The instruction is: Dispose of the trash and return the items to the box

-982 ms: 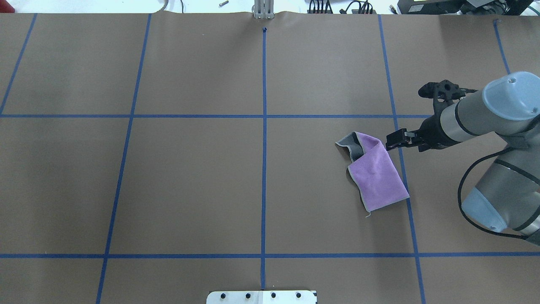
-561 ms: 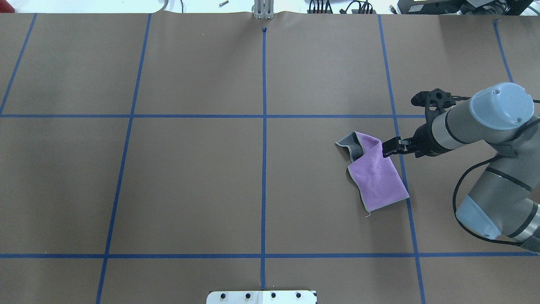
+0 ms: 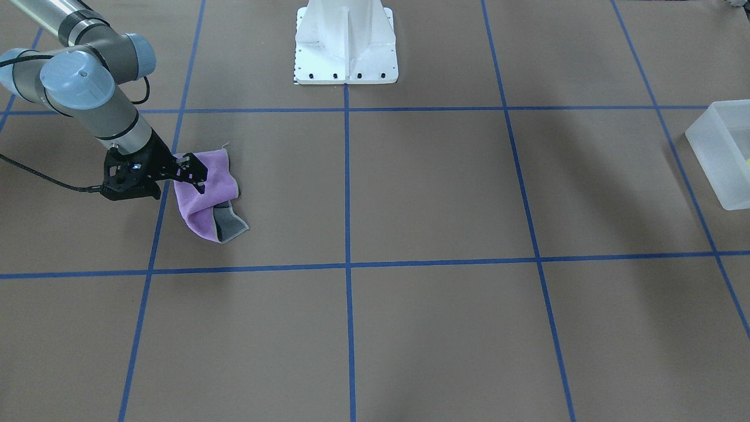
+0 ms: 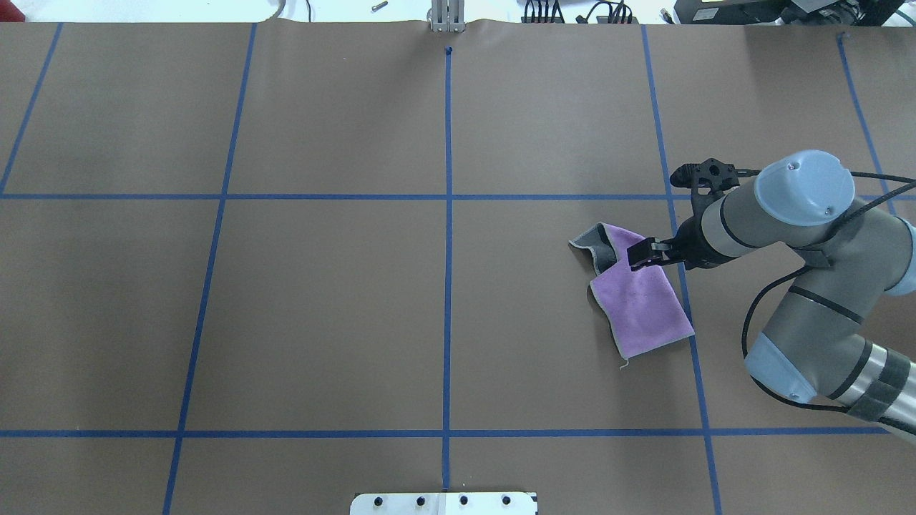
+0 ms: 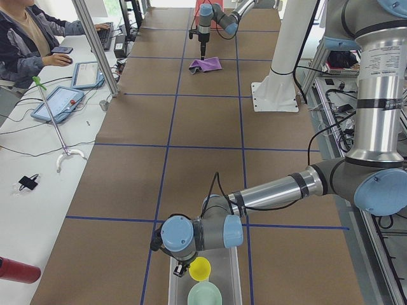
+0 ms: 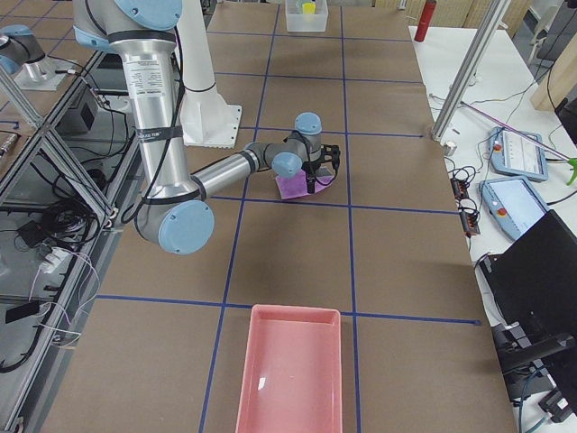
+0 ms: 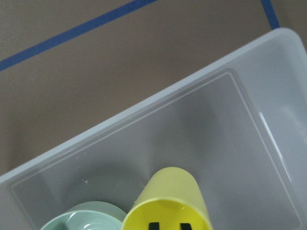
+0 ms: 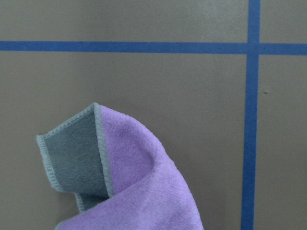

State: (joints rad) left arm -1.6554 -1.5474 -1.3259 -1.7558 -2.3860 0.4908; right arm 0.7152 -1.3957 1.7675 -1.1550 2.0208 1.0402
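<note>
The purple cloth (image 4: 644, 307) is seen lying on the brown, blue-taped surface (image 4: 322, 286), at about 3 o'clock from the surface's centre in the overhead view. One corner is folded over, so that a grey underside is shown at the cloth's 10 o'clock. The right end effector (image 4: 639, 256) is held low over the cloth's 12 o'clock part, just beside the fold, and its jaws are seen spread apart, with nothing gripped between them. Whether the cloth is touched cannot be told.

The translucent box (image 5: 236, 273) is placed at the surface's far left end. Inside it, the yellow cup (image 5: 200, 268) and the mint-green bowl (image 5: 205, 295) are found side by side, the bowl at the cup's 6 o'clock in the left side view. The left end effector (image 5: 183, 268) is held above the box, just at the cup's 9 o'clock. In the left wrist view two dark fingertips (image 7: 153, 225) are shown before the cup's mouth, a narrow gap between them; whether the cup is gripped cannot be told.

A pink tray (image 6: 288, 370) is seen at the surface's right end.
</note>
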